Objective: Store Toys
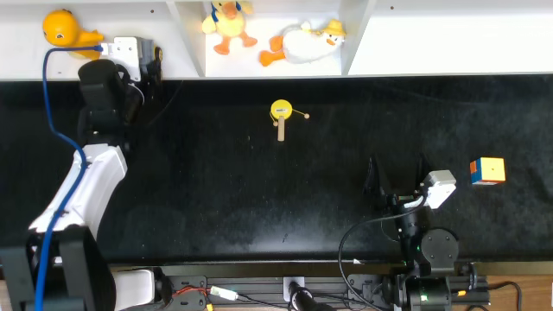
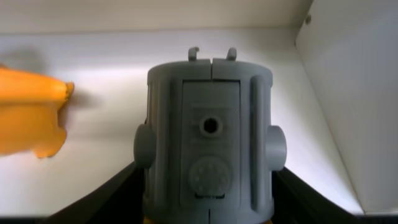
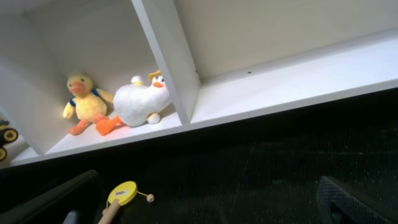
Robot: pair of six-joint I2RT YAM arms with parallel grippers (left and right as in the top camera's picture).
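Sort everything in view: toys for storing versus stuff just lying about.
Job: grey wheeled toy, orange duck, yellow plush duck, white plush goose, yellow rattle, colour cube, shelf.
Lying about: blue cable.

You've got a black worktop: yellow rattle near the far edge, colour cube by the right edge. White shelf behind: orange duck left compartment, yellow duckling beside white goose in the middle.

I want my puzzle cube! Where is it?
In the top view, the colourful cube sits at the right of the black table, just beside the right arm.
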